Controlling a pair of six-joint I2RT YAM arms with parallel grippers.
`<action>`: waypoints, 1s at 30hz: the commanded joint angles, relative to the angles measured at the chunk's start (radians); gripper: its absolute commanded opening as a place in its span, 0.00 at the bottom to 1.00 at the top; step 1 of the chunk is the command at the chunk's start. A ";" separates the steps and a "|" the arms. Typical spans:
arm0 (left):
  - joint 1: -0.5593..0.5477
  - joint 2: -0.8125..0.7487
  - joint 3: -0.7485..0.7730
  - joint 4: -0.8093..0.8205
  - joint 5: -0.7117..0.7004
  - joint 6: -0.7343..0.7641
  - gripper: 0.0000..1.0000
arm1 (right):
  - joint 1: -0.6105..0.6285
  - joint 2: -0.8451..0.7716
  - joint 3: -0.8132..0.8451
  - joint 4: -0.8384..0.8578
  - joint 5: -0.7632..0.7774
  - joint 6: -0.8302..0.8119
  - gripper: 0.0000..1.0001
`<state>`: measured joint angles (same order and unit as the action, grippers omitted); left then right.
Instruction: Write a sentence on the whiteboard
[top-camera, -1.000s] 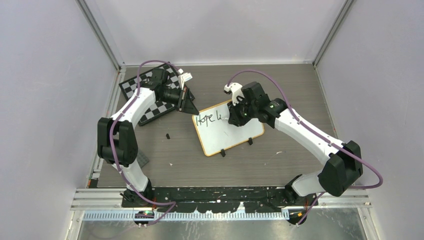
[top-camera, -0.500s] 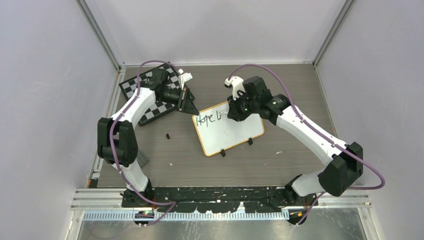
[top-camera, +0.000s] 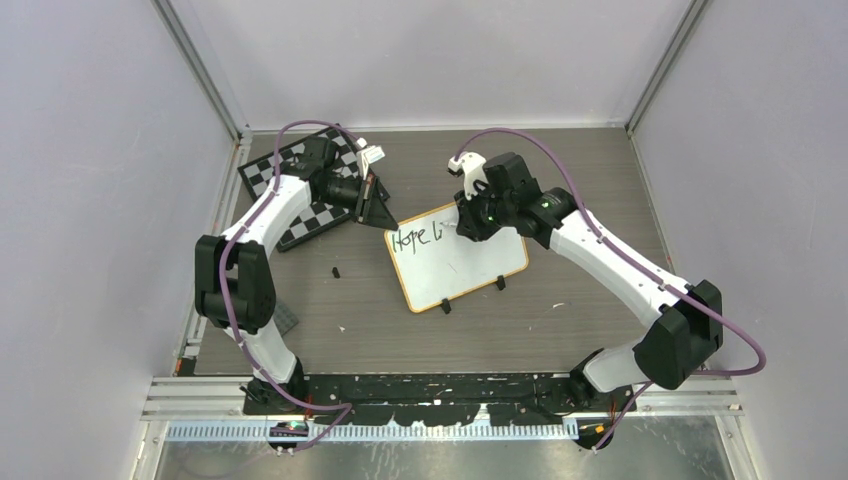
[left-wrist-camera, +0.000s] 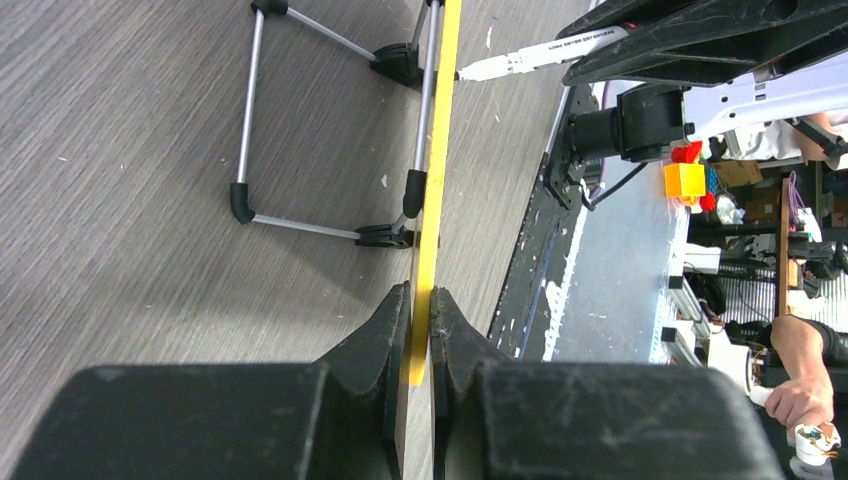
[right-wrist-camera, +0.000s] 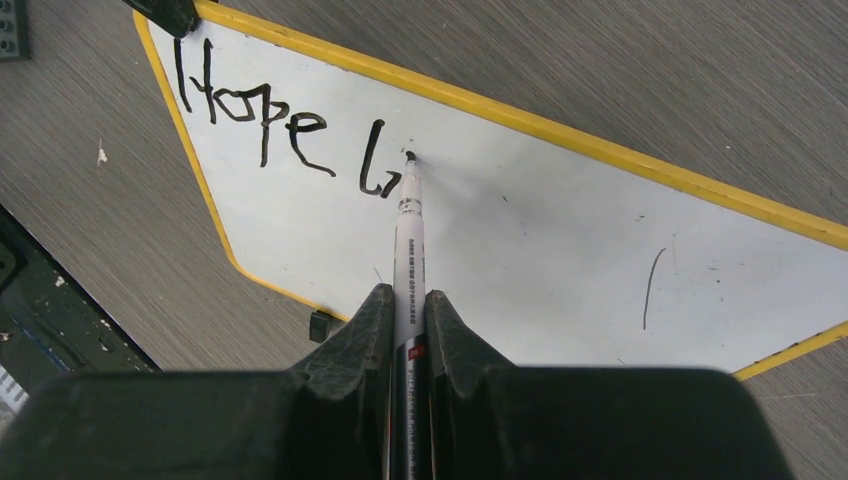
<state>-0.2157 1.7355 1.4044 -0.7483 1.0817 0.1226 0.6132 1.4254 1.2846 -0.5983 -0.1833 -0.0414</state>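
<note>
The whiteboard (top-camera: 470, 262) stands tilted on the table's middle, with "Hope" and one further letter in black at its top left. It also shows in the right wrist view (right-wrist-camera: 520, 240), and edge-on as a yellow strip in the left wrist view (left-wrist-camera: 437, 150). My left gripper (top-camera: 385, 218) is shut on the board's top left corner; its fingers (left-wrist-camera: 375, 340) pinch the rim. My right gripper (top-camera: 462, 228) is shut on a white marker (right-wrist-camera: 408, 240), tip touching the board just right of the last letter. The marker also shows in the left wrist view (left-wrist-camera: 540, 55).
A black-and-white chequered chessboard (top-camera: 305, 225) lies at the back left under my left arm. A small black piece (top-camera: 335, 271) lies on the table left of the whiteboard. Two black clip feet (top-camera: 500, 283) stick out at the board's near edge. Walls close in on three sides.
My right gripper with the marker has shifted slightly back along the top of the board, and the stroke after "Hope" has grown. My left arm has not moved.
</note>
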 joint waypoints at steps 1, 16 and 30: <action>-0.024 0.022 0.010 -0.016 -0.055 0.031 0.00 | 0.002 0.003 0.004 0.041 0.024 -0.015 0.00; -0.024 0.029 0.015 -0.019 -0.054 0.028 0.00 | 0.001 -0.049 0.000 0.016 -0.025 -0.021 0.00; -0.024 0.024 0.014 -0.017 -0.051 0.028 0.00 | -0.030 -0.061 -0.014 0.005 0.001 -0.013 0.00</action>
<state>-0.2157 1.7355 1.4063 -0.7528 1.0824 0.1356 0.5850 1.3731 1.2789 -0.6140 -0.2001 -0.0509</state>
